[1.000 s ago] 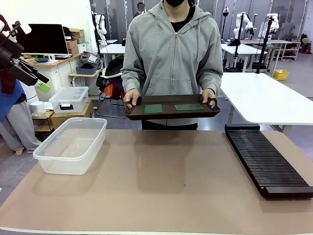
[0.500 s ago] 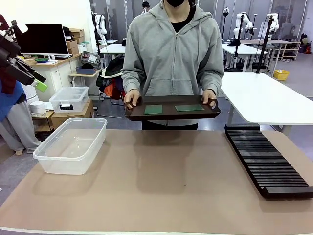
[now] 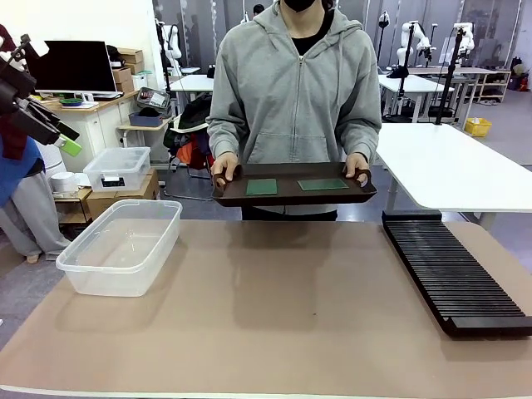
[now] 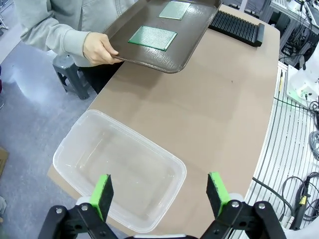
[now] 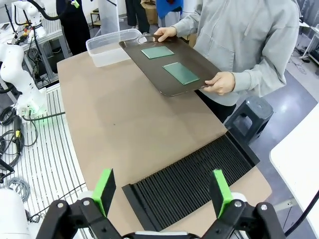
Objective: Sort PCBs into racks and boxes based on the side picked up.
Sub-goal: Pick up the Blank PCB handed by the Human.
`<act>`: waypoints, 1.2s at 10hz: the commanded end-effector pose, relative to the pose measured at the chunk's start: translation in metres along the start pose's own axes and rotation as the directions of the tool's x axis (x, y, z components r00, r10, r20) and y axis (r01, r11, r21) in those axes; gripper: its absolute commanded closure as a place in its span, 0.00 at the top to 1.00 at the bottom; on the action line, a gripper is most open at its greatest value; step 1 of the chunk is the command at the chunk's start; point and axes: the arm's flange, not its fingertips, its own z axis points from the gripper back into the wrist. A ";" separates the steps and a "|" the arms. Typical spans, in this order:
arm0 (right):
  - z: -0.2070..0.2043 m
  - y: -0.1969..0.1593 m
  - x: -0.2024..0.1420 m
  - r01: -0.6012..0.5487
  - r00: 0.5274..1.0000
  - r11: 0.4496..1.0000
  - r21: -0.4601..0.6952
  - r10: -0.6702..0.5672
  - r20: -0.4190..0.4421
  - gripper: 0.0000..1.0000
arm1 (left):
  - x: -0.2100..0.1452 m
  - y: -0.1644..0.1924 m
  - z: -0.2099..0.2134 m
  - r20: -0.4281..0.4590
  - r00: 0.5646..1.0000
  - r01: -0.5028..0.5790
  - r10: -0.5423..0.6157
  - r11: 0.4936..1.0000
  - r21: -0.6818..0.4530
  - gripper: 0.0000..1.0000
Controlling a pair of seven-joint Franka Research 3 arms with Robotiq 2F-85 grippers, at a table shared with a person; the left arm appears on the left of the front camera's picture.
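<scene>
We see the squarer PCB point(image 3: 260, 186) and the longer PCB point(image 3: 322, 184) lying flat on a dark brown tray point(image 3: 287, 198) that the person point(image 3: 291, 91) holds at the far side. Our left gripper point(image 4: 159, 188) hangs with its jaws spread and empty above the clear tub point(image 4: 75, 149). Our right gripper point(image 5: 162, 191), likewise released, hangs above the black slotted rack point(image 5: 194, 179).

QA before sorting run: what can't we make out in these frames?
- PCBs: which face is up, too small, front view.
- Rack: near edge behind right gripper, right wrist view.
- Tub: near rim partly behind left gripper, left wrist view.
</scene>
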 end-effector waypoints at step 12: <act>0.012 0.004 -0.009 0.068 0.998 0.995 -0.073 -0.068 0.005 1.00 | 0.002 -0.016 0.007 -0.038 0.999 -0.018 0.020 0.998 0.052 1.00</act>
